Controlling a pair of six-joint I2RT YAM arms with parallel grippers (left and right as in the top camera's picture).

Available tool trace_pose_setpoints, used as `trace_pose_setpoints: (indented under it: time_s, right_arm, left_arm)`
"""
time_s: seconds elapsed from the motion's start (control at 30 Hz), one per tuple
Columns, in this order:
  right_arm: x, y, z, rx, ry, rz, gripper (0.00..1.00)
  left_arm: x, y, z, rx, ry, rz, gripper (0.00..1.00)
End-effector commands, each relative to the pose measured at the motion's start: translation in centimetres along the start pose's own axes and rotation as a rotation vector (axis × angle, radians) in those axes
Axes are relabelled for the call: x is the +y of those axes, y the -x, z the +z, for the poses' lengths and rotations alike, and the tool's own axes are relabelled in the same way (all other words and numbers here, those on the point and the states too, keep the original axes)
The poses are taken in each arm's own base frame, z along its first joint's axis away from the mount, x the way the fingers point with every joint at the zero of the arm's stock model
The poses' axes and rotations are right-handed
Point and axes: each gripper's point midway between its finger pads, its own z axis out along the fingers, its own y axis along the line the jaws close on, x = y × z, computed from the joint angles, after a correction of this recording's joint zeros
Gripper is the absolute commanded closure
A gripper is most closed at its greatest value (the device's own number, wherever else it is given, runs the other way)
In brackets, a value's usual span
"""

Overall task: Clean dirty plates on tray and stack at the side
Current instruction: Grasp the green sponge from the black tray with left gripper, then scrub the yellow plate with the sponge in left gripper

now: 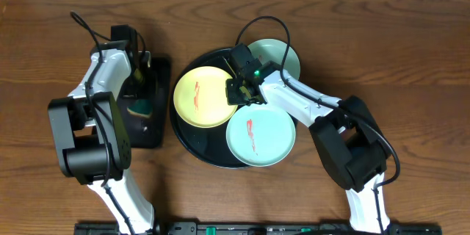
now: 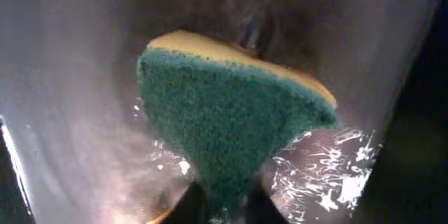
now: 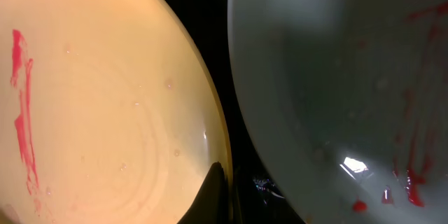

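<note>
The round black tray [image 1: 192, 141] holds three plates. The pale yellow plate [image 1: 194, 97] lies at the left with a red smear, and also shows in the right wrist view [image 3: 105, 98]. One aqua plate [image 1: 283, 53] lies at the back right, and also shows in the right wrist view. The other aqua plate [image 1: 268, 141] lies at the front with a red smear. My right gripper [image 1: 240, 88] [image 3: 224, 178] pinches the yellow plate's right rim, one finger on its inside. My left gripper [image 1: 138, 88] [image 2: 227, 206] is shut on a green and yellow sponge [image 2: 231, 112] [image 1: 139, 107].
A smaller rectangular black tray [image 1: 154, 136] lies left of the round tray, under my left gripper and the sponge. Bare brown wood tabletop [image 1: 411, 51] lies to the right of the round tray and along the back.
</note>
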Motion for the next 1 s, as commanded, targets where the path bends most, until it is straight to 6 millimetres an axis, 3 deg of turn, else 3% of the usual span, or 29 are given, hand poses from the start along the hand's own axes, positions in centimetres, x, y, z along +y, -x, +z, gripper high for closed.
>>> trace_pose_setpoints:
  time_s: [0.0,0.2,0.43,0.63,0.73,0.97]
  right_arm:
    - [-0.1,-0.3,0.3,0.009,-0.015,-0.036,0.99]
    - [-0.1,-0.3,0.3,0.01,-0.015,-0.037,0.98]
    - [-0.1,-0.3,0.3,0.01,-0.015,-0.036,0.99]
    - [-0.1,-0.4,0.3,0.016,-0.019,-0.036,0.99]
    - [-0.1,-0.4,0.3,0.016,-0.019,-0.036,0.99]
    - [-0.2,-0.6,0.3,0.022,-0.022,-0.035,0.99]
  left_arm:
    - [-0.6,-0.8,0.9,0.035,-0.022,-0.013,0.93]
    - [-0.4,-0.1,-1.4,0.028,-0.021,-0.045,0.92]
    - [-0.1,1.2,-8.0,-0.098,-0.016,-0.079,0.93]
    - [0.1,1.2,-12.9,-0.22,-0.013,-0.107,0.93]
    - [0.1,1.0,-14.0,-0.245,-0.012,-0.107,0.93]
    - [0.1,1.0,-14.1,-0.247,-0.014,-0.123,0.93]
